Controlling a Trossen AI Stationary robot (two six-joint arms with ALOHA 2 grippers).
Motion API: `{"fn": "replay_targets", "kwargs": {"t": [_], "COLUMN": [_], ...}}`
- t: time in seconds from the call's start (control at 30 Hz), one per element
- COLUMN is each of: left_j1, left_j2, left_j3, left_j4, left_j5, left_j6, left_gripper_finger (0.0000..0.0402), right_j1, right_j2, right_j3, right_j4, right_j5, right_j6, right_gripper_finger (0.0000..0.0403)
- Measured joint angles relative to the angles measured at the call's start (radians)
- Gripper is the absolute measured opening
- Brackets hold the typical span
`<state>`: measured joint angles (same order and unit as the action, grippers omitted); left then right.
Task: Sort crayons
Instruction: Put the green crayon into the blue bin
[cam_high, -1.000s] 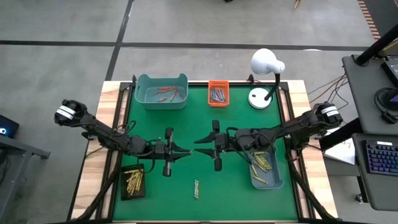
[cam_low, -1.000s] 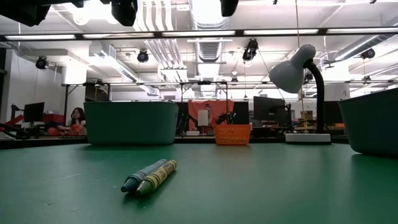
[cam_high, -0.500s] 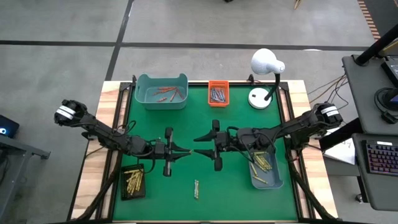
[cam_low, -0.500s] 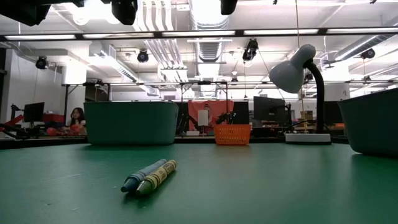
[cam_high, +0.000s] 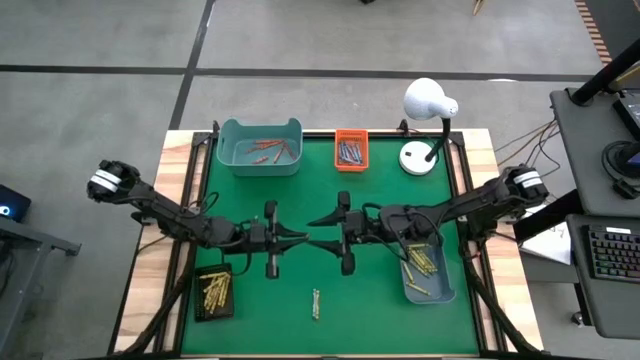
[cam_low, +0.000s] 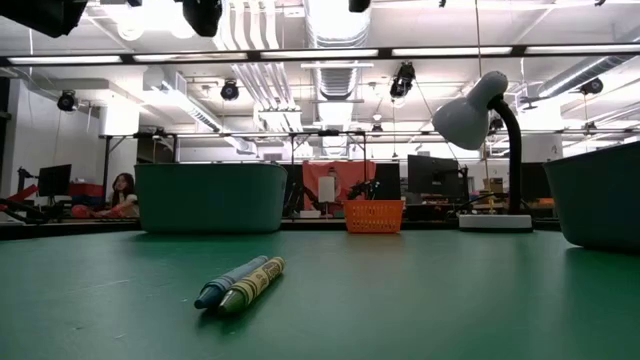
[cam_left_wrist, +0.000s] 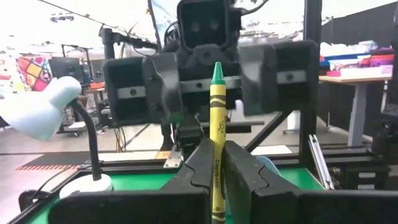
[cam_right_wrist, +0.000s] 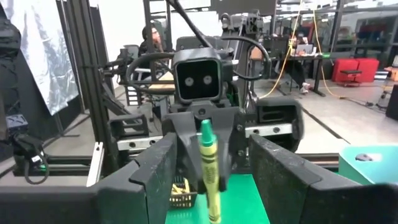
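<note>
Right gripper (cam_high: 318, 236) hardly moved in high view, jaws spread wider than a second ago, now clear of green crayon (cam_left_wrist: 217, 155). Left gripper (cam_high: 300, 237) shifted slightly up-frame, tips of both nearly meeting.

two crayons (cam_low: 241, 283) touching on green table (cam_low: 450, 300), lamp (cam_low: 480, 130) behind

In the left wrist view, the green crayon (cam_left_wrist: 217, 155) bears black lettering down its yellow wrapper, reading as "Crayola"; no other text can be read anywhere.
</note>
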<state>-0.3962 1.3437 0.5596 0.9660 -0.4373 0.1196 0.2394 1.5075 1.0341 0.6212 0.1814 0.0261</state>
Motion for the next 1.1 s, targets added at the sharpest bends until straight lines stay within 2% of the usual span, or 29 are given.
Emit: {"fn": "replay_targets", "kwargs": {"t": [0.23, 0.33, 0.47, 0.67, 0.8, 0.9, 0.97, 1.1], "left_j1": [0.009, 0.009, 0.008, 0.007, 0.006, 0.005, 0.003, -0.003], "left_j2": [0.024, 0.025, 0.023, 0.023, 0.023, 0.022, 0.019, 0.008], "left_j3": [0.026, 0.025, 0.021, 0.031, 0.031, 0.031, 0.03, 0.027], "left_j4": [0.002, 0.005, 0.011, 0.016, 0.011, 0.003, 0.001, -0.012], "left_j5": [0.001, 0.001, 0.001, 0.002, 0.003, 0.003, 0.003, 0.002], "left_j6": [0.027, 0.026, 0.022, 0.004, -0.008, -0.012, -0.016, -0.024], "left_gripper_finger": [0.0, 0.0, 0.0, 0.0008, 0.0047, 0.0089, 0.0116, 0.0158], "right_j1": [0.0, 0.0, 0.0, 0.0, 0.0, 0.0, 0.0, 0.0], "right_j2": [0.06, 0.057, 0.053, 0.053, 0.052, 0.042, 0.027, -0.007], "right_j3": [0.071, 0.078, 0.076, 0.076, 0.077, 0.105, 0.138, 0.22], "right_j4": [-0.007, -0.006, -0.01, -0.015, -0.039, -0.135, -0.228, -0.538], "right_j5": [0.002, 0.002, 0.003, 0.005, 0.003, 0.003, 0.002, 0.008], "right_j6": [-0.077, -0.079, -0.081, -0.094, -0.079, -0.061, -0.041, 0.042], "right_gripper_finger": [0.019, 0.0173, 0.0123, 0.0022, 0.0016, 0.0015, 0.0015, 0.0015]}}
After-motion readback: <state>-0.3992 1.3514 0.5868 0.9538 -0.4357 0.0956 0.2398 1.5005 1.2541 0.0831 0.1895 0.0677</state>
